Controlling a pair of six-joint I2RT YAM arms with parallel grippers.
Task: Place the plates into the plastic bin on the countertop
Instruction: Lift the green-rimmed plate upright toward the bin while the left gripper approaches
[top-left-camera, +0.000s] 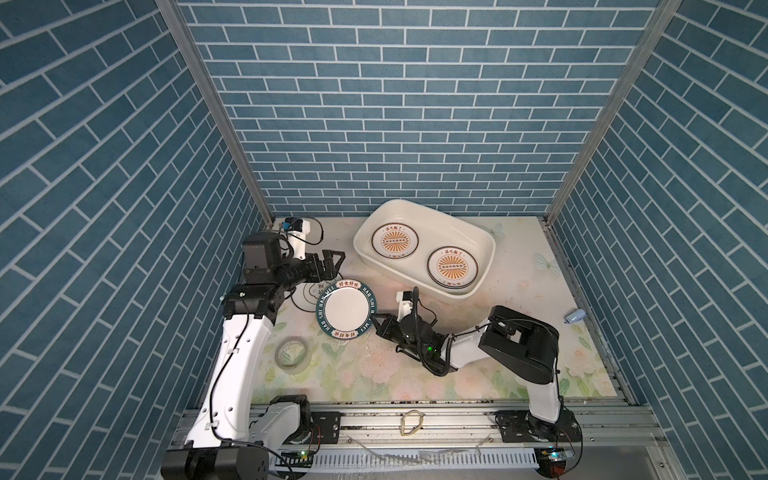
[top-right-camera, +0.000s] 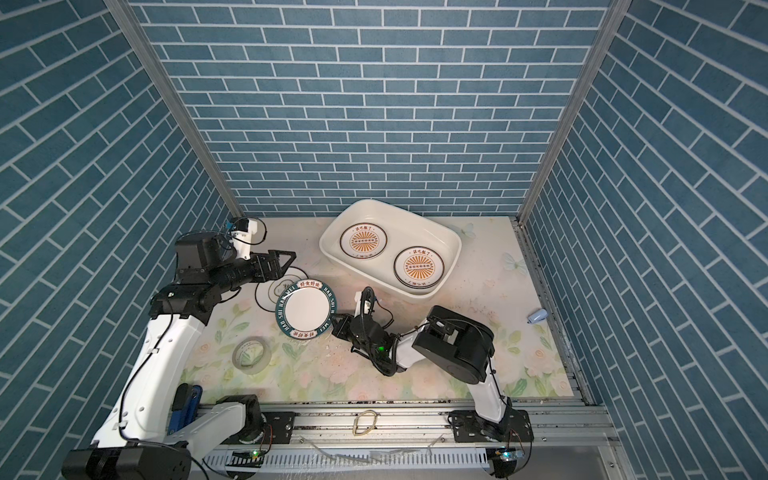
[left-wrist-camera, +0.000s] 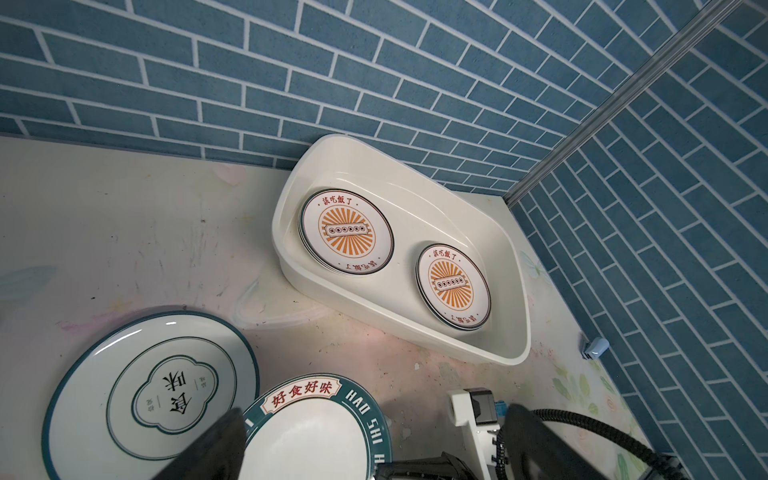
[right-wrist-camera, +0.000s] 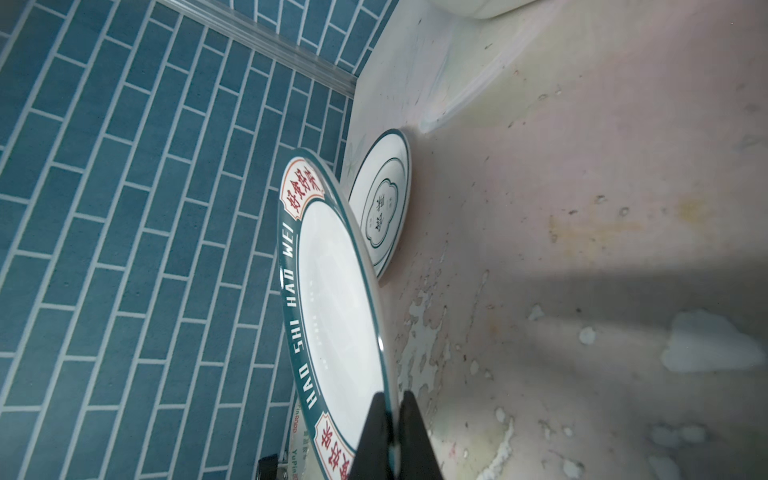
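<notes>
The right claw (top-left-camera: 376, 320) pinches the rim of the green-lettered plate (top-left-camera: 347, 309), which extends from its tips face up and tilted, pinched edge raised off the counter (top-left-camera: 519, 291). Below the spread left claw (top-left-camera: 332, 264) lies the quatrefoil plate (top-left-camera: 306, 293). Beyond both claws, the plastic bin (top-left-camera: 440, 226) holds a sunburst plate (top-left-camera: 395, 240) beside a second sunburst plate (top-left-camera: 453, 266).

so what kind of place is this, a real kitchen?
Likely a mock kitchen test cell, not a real one: blue brick-print wall panels in aluminium framing, a flower-printed countertop, and robot arms bolted to an aluminium rail.

Blue brick-pattern walls (top-left-camera: 374, 104) on three sides, joined by seemingly aluminium corner posts (top-left-camera: 224, 124).
</notes>
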